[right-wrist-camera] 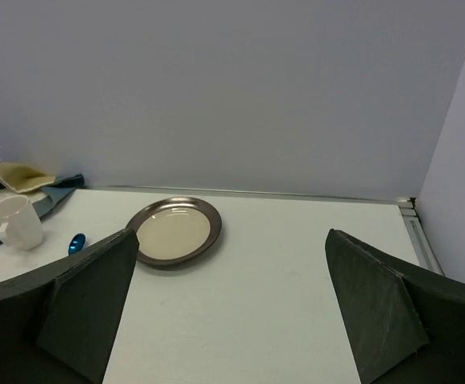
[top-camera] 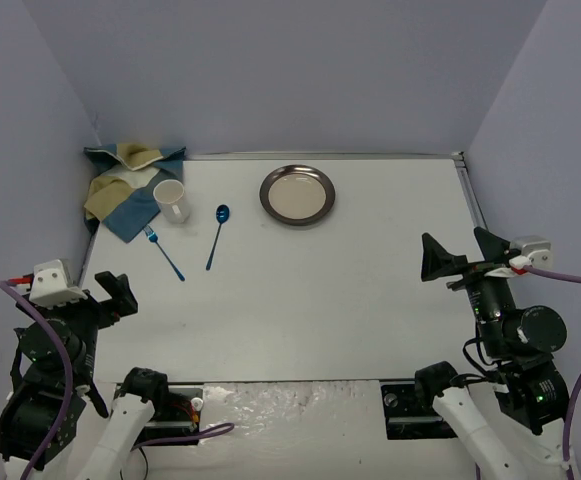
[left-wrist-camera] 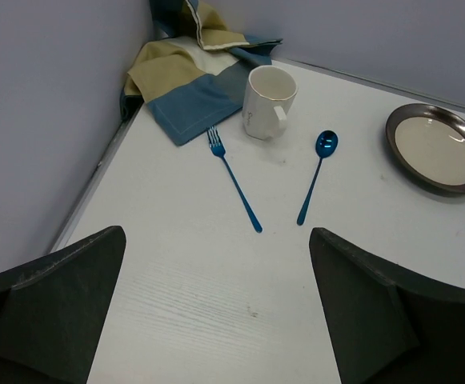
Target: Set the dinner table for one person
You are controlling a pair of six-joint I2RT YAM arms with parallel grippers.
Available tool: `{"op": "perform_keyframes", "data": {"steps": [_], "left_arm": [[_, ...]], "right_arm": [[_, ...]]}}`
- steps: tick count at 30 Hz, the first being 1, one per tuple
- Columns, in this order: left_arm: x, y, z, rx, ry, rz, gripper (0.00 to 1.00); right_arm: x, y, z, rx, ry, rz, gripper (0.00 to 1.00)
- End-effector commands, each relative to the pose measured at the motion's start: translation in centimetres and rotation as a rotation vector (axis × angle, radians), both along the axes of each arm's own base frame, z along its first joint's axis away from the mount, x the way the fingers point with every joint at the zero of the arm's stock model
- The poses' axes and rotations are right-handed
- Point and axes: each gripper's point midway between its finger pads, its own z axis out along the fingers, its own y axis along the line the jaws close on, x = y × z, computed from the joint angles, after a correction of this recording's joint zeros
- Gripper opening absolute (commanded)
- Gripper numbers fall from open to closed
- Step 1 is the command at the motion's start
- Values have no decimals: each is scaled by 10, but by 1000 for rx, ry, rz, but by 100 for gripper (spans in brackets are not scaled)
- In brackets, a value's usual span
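The white dinner table (top-camera: 350, 290) carries a round metal plate (top-camera: 297, 194) at the back centre. A white mug (top-camera: 172, 200) stands at the back left, with a blue fork (top-camera: 164, 252) and a blue spoon (top-camera: 216, 235) lying just in front of it. My left gripper (top-camera: 118, 292) hovers at the near left, open and empty, well short of the fork (left-wrist-camera: 234, 180) and spoon (left-wrist-camera: 316, 172). Over the right side my right gripper (top-camera: 455, 245) is also open and empty, facing the plate (right-wrist-camera: 174, 231) from a distance.
A crumpled blue-and-tan checked cloth (top-camera: 125, 185) lies bunched in the back left corner, behind the mug (left-wrist-camera: 268, 100). Grey walls close the table in on the left, back and right. A metal rail (top-camera: 467, 190) runs along the right edge.
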Motion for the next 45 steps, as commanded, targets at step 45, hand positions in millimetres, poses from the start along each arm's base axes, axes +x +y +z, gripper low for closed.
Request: {"op": "perform_keyframes", "data": {"steps": [45], "left_arm": [[382,169,-183,-406,250,501,97]], "right_arm": [[46,102,-93,-26,322,446,100]]}}
